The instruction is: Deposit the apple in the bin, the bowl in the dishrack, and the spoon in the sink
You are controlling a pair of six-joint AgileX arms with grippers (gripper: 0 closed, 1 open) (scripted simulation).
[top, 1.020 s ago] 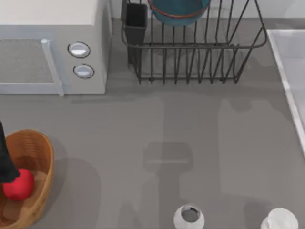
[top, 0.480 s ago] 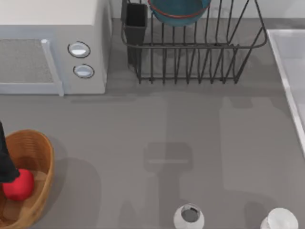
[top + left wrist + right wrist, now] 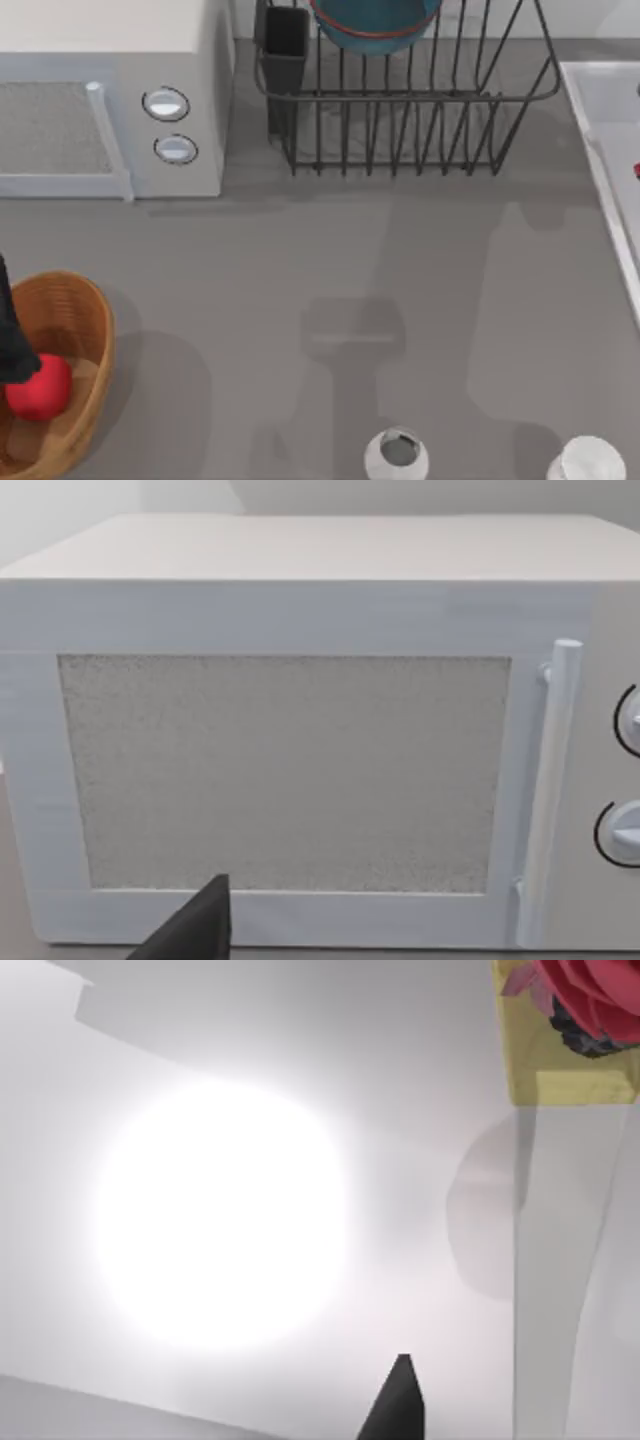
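Two small white cups (image 3: 397,455) sit at the near edge of the grey table (image 3: 330,270). Apple (image 3: 38,387) sits in the bin (image 3: 75,310) at near left: smooth, round, red, rigid; done, I'd say. Bin is oval tan wicker, light and slightly springy. Left arm (image 3: 12,330) hangs over the bin; one dark fingertip (image 3: 195,925) shows in the left wrist view, facing the microwave (image 3: 110,110), so left claw state: can't tell. Farther back, bowl (image 3: 375,22) rests in the dishrack (image 3: 400,100): glazed blue, hard, slick, chip-prone. Rack is thin dark wire. Sink (image 3: 610,130) at far right is pale and smooth-walled. Spoon not identifiable; expect light, stiff, slippery, so take it mid-handle. Right claw: one fingertip (image 3: 395,1405) over the basin, state can't tell.
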